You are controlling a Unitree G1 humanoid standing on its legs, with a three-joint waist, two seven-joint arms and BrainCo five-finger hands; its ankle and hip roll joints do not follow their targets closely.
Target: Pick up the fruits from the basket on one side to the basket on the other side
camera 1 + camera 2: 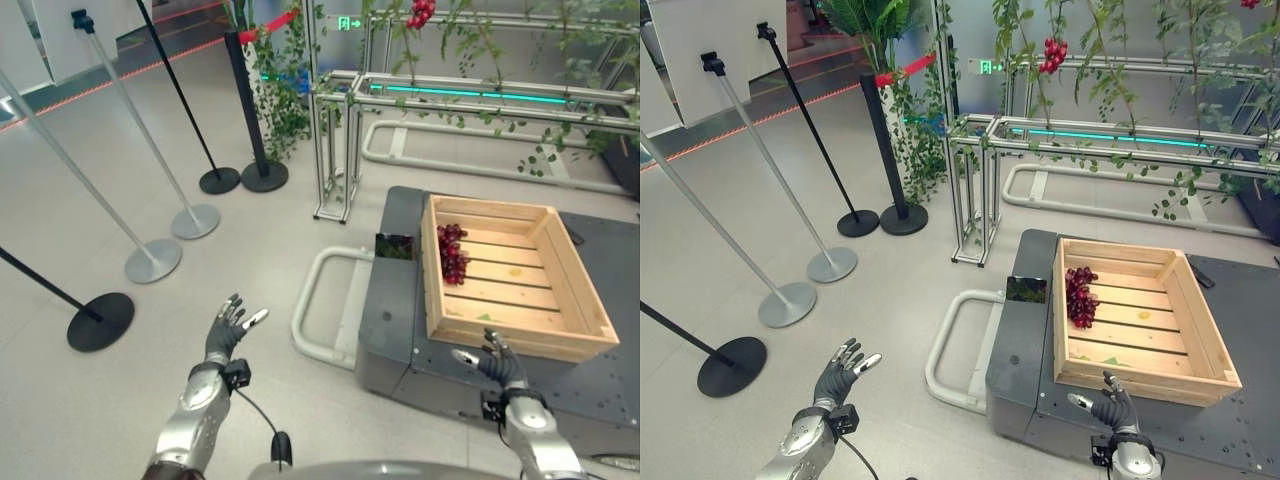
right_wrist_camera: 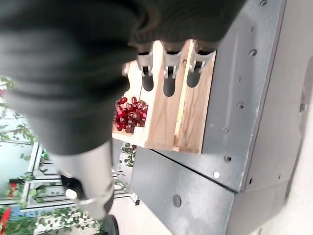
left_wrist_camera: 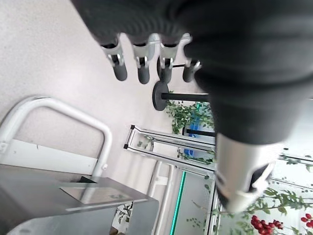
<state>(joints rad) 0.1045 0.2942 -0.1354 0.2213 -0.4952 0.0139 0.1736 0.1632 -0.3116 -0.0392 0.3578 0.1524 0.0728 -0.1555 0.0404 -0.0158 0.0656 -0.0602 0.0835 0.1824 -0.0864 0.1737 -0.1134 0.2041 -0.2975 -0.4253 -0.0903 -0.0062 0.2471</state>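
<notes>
While both hands hang empty, the pick has not begun; the values below apply.

Step in hand: approach to the first pick, as judged from the empty hands.

Fruit: one bunch of dark red grapes [image 1: 452,252] lies inside the wooden crate [image 1: 585,310], against its left wall, right of centre in the left eye view.

Crate support: the crate rests on a dark grey platform [image 1: 395,310] with a white tubular handle [image 1: 310,300] on its left side.

Second basket: no other basket can be made out, so the drop point cannot be confirmed.

Right hand [image 1: 497,361]: lower right of the frame, just before the near wall of the crate and apart from it; fingers [image 2: 168,78] straight and spread, holding nothing.

Left hand [image 1: 229,327]: lower left of centre, over the floor, well apart from the crate; fingers [image 3: 143,67] relaxed and extended, holding nothing.

Method: raise the right hand over the near wall before reaching in, then travel toward the crate's far left corner and descend onto the bunch from above.

Grip: close round the body of the bunch or its stem, gently; grapes are likely to crush or detach.

Risk: fingertips catching the crate rim or pressing the fruit against the wall.

Surroundings: barrier posts [image 1: 150,255] stand at upper left; an aluminium frame with vines [image 1: 335,150] stands behind the platform.
</notes>
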